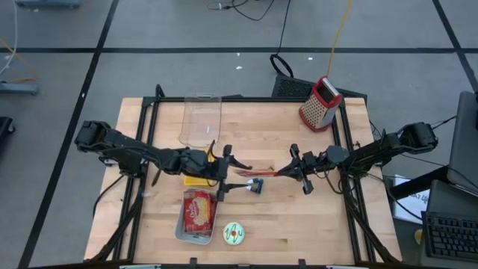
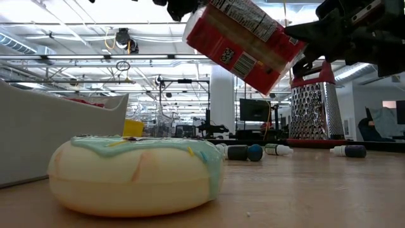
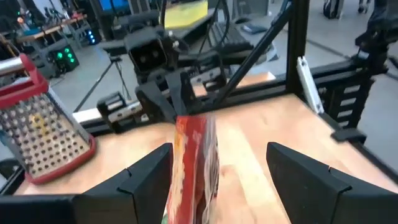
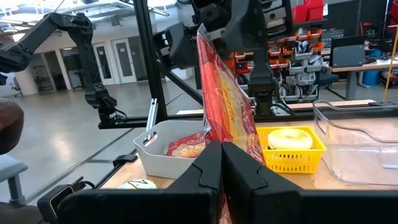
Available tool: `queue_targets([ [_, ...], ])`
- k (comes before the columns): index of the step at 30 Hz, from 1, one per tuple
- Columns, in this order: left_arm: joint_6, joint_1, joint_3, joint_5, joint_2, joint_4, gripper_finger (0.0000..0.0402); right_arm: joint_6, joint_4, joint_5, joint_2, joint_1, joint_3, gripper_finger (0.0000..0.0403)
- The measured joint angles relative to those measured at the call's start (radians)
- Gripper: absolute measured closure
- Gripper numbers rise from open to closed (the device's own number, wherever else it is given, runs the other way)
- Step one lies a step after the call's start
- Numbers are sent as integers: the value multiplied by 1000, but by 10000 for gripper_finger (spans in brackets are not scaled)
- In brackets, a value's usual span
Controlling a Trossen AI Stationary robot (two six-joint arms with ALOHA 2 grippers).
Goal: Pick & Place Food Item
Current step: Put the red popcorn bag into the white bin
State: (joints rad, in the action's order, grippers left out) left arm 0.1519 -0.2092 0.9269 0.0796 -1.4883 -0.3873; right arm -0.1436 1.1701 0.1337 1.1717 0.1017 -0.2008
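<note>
My right claw (image 4: pixel 221 163) is clamped on the red packet (image 4: pixel 225 106), holding it above the tabletop (image 1: pixel 314 224). My left claw (image 3: pixel 217 163) stands open around the packet's other end.

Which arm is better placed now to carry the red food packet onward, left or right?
Right. Its fingers are shut on the red packet, held in the air. The left gripper only straddles the packet, open.
</note>
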Motion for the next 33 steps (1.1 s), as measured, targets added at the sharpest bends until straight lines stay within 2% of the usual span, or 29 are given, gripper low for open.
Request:
queue_targets([
  [8, 0, 7, 0, -23, 0, -23, 157, -1, 7, -1, 0, 0, 0, 403],
  [14, -8, 27, -1, -24, -36, -21, 222, -1, 8, -2, 0, 0, 0, 403],
  [25, 3, 36, 0, -27, -27, -36, 353, -2, 8, -1, 0, 0, 0, 403],
  [30, 10, 37, 0, -27, -27, -34, 394, -1, 3, -1, 0, 0, 0, 403],
  [33, 18, 35, 0, -6, -10, -11, 394, 7, 5, -7, 0, 0, 0, 403],
])
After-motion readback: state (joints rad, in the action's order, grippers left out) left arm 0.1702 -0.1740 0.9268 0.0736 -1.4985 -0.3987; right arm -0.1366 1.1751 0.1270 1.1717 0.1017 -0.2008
